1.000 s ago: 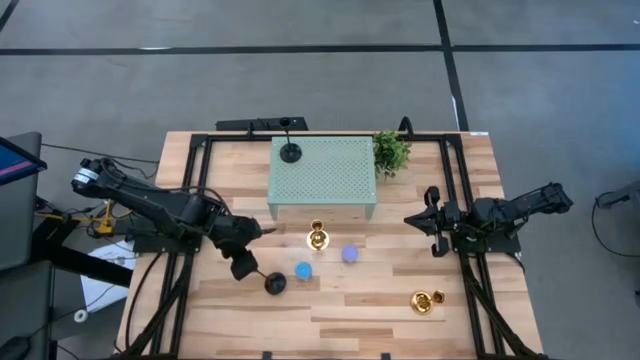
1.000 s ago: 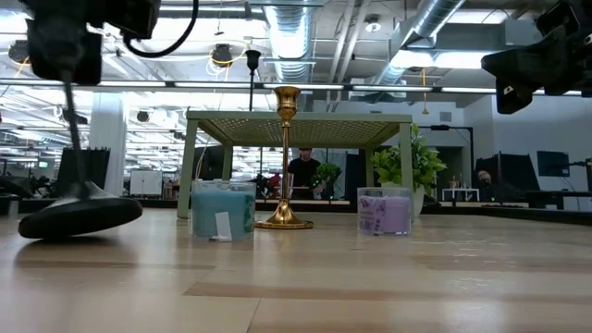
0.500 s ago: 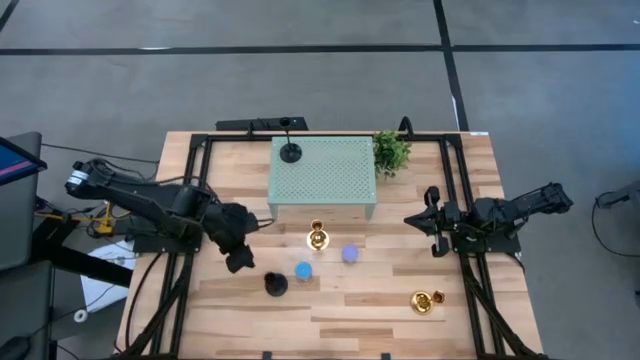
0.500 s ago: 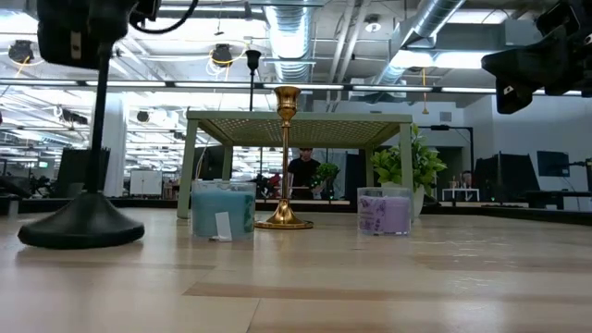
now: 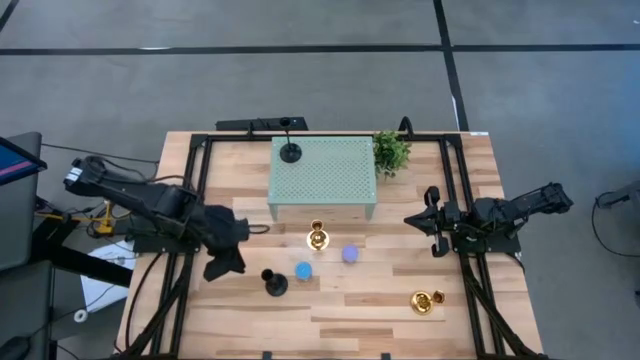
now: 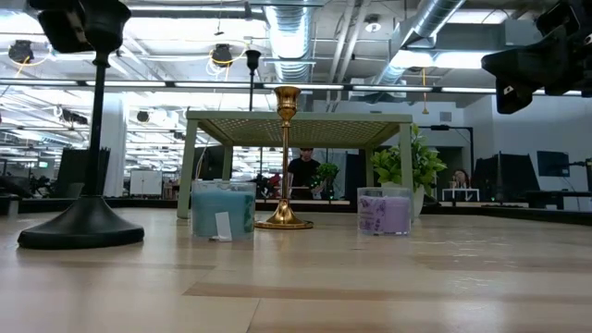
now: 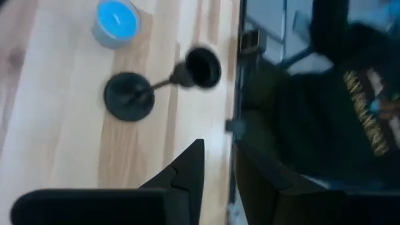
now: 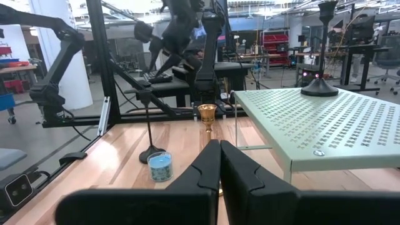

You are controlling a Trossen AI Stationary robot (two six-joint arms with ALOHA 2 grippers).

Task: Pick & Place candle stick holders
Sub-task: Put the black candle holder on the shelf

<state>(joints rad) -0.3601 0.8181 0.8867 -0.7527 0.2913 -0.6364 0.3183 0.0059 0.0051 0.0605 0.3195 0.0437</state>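
Wooden bench [image 5: 340, 310] filled the frame's middle. One black holder [image 5: 272, 283] stood upright left of center beside a blue candle [image 5: 303, 270], free of the left end effector [image 5: 222, 262], whose opening I cannot tell. At right, the right end effector [image 5: 432, 222] waited, fingers pressed together, holding nothing.

My left gripper [image 6: 79, 20] is cropped by the low view's top edge. My closed right gripper [image 8: 220, 164] hides the gold holder's [image 8: 207, 114] base. Blur softens everything beyond the table edge [image 7: 235, 94] in my left wrist view.
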